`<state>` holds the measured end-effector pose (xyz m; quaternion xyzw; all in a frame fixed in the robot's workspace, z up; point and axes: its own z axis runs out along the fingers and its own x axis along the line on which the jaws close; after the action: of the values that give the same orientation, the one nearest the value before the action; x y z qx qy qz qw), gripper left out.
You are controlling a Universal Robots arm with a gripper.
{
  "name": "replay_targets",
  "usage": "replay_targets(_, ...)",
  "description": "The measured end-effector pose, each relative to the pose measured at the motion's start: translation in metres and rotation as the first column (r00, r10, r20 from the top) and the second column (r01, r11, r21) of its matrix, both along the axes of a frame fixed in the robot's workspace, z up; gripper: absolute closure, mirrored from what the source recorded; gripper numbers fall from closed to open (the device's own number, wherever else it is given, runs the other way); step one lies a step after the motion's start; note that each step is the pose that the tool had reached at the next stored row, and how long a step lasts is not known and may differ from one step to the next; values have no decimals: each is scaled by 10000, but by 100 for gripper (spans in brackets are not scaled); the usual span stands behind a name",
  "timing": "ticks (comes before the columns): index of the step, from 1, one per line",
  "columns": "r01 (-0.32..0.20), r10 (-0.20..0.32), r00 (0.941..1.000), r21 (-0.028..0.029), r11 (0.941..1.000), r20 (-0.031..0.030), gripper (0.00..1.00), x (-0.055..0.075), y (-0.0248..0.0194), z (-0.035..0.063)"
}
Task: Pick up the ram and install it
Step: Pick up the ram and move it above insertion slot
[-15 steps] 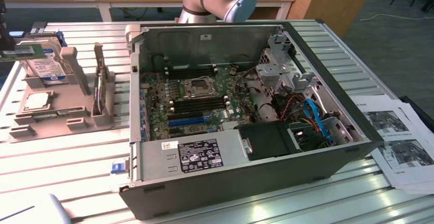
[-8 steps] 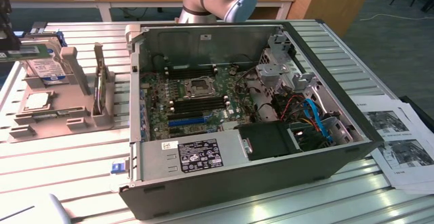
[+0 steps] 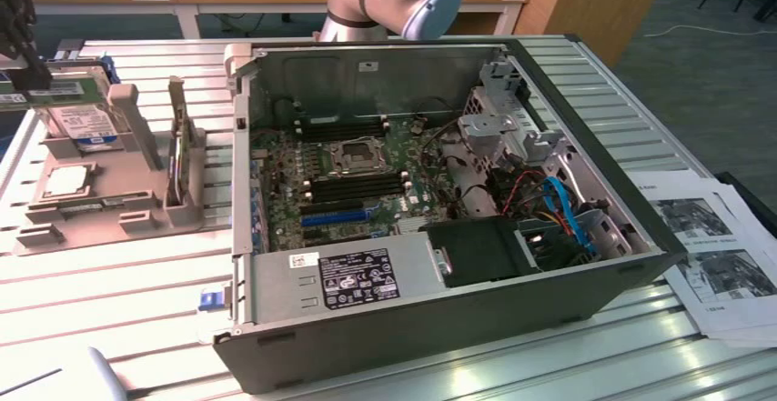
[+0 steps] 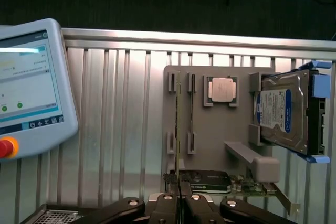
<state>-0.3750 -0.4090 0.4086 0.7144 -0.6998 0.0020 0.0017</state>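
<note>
The ram [image 3: 55, 90] is a thin green stick with a white label, hanging level above the grey parts holder [image 3: 116, 215] at the exterior view's left. My gripper [image 3: 27, 72] is shut on it from above. In the wrist view the ram [image 4: 178, 129] appears edge-on as a thin line running out from my gripper [image 4: 178, 187], whose jaws press together on it. Another stick [image 4: 191, 114] stands in the holder's slot. The open computer case [image 3: 425, 328] lies in the middle, its motherboard's black memory slots [image 3: 364, 183] beside the processor socket [image 3: 358, 154].
The holder [image 4: 210, 129] also carries a hard drive [image 4: 283, 111], a processor chip [image 4: 221, 88] and a green card [image 4: 252, 184]. A teach pendant [image 4: 31, 87] lies on the slatted table. Printed sheets [image 3: 716, 255] lie at the exterior view's right. A blue slot strip [image 3: 334, 215] sits on the motherboard.
</note>
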Motion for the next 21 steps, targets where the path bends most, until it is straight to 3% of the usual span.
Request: replay_targets(21, -10, 10, 10000, 0, 10000, 1, 89, 339, 0, 0)
